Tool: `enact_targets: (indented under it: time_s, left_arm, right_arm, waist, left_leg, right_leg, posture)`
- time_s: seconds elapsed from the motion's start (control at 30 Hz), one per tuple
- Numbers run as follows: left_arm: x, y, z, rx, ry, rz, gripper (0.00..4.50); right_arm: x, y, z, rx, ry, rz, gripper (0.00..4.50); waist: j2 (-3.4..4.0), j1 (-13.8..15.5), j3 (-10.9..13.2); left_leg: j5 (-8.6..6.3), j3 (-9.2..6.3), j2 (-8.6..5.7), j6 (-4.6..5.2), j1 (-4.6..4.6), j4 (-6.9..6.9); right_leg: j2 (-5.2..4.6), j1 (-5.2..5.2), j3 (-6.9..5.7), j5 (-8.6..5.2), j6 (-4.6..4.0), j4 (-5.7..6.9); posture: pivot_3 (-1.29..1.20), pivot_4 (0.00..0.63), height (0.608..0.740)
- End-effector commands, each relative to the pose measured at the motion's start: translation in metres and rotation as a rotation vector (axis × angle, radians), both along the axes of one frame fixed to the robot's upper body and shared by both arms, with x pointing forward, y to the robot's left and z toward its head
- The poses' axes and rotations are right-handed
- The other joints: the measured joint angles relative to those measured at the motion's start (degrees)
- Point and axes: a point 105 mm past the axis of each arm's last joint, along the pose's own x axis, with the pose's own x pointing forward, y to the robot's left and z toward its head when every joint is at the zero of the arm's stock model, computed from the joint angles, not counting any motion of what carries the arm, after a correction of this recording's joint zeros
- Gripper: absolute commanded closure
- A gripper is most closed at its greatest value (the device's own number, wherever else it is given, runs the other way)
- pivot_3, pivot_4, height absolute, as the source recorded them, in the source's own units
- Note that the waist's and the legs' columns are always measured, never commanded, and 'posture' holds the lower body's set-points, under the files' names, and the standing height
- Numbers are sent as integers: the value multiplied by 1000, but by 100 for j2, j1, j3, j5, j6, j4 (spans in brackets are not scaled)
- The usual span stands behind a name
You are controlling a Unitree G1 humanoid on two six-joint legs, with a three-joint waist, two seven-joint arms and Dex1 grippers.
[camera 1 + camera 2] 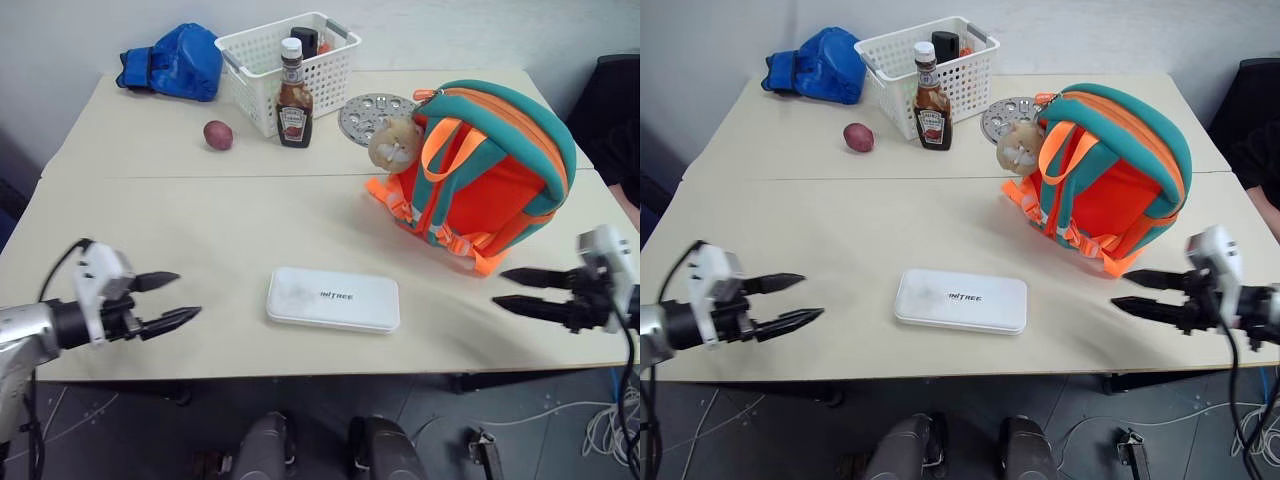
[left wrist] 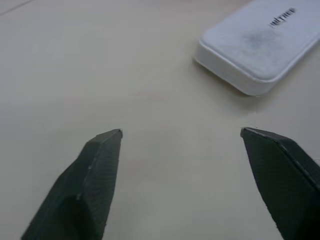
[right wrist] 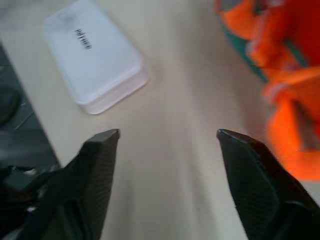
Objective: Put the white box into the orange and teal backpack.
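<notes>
The white box (image 1: 333,299) lies flat on the beige table (image 1: 200,220), near its front edge, dark lettering on its lid. The orange and teal backpack (image 1: 487,175) stands upright behind it to the right, a tan plush charm (image 1: 395,145) hanging at its left. My left gripper (image 1: 185,297) hovers open at the front left, pointing toward the box with nothing between its fingers. My right gripper (image 1: 500,290) hovers open at the front right, just in front of the backpack, empty too. The box (image 2: 257,42) lies ahead of the left fingers; box (image 3: 95,60) and backpack (image 3: 280,75) lie ahead of the right fingers.
At the back stand a white lattice basket (image 1: 258,55), a ketchup bottle (image 1: 294,95), a blue boxing glove (image 1: 175,62), a reddish potato (image 1: 218,134) and a round grey perforated disc (image 1: 368,113). Dark chairs flank the table's right side.
</notes>
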Motion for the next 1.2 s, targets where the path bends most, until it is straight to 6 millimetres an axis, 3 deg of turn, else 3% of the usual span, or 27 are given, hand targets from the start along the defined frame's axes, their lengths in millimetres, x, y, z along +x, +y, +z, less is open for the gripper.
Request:
enact_targets:
  time_s: [0.03, 0.2, 0.3, 0.67, 0.93, 1.2]
  left_arm:
    - [10, -9, -7, 11, -14, -41, 1892]
    - [24, -27, -28, 72, -2, -102, 3473]
    - [25, -35, -30, 63, 3, -134, 4474]
    - [37, -65, -31, 44, -8, -187, 4474]
    - [22, -87, -37, 13, 31, -279, 4474]
    - [20, -86, -39, -8, 32, -255, 4474]
  right_arm:
    - [6, 20, -2, -15, -36, 74, 2722]
    - [17, 39, -24, -45, -15, 141, 4463]
    - [22, 42, -29, -59, -20, 152, 4500]
    - [45, 59, -46, -108, -59, 139, 4500]
    - [54, 71, -49, -101, -81, 139, 4500]
    - [64, 74, -48, -97, -105, 116, 4500]
  waist:
    - [0, 2, 0]
    - [-2, 3, -1]
    - [-2, 4, 0]
    - [-3, 4, -1]
    - [-3, 0, -1]
    - [-3, 3, -1]
  left_leg:
    - [2, 0, -1, -1, 2, 2]
    - [5, 2, -2, -3, 2, 12]
    - [5, 2, -2, -2, 1, 16]
    - [7, 0, -1, -3, 1, 34]
    - [3, -6, 3, -4, 0, 72]
    - [0, -9, 5, -3, -2, 86]
  right_leg:
    - [0, 1, 0, 0, 0, 4]
    - [2, -5, -2, 3, 5, 30]
    - [3, -7, -2, 3, 6, 35]
    - [5, -3, -2, 4, 7, 51]
    - [6, -4, -3, 4, 9, 81]
    - [5, -3, -3, 4, 9, 88]
  posture:
    - [0, 150, 740]
    - [0, 150, 740]
    - [0, 150, 740]
    - [0, 150, 740]
    - [0, 150, 740]
    - [0, 150, 740]
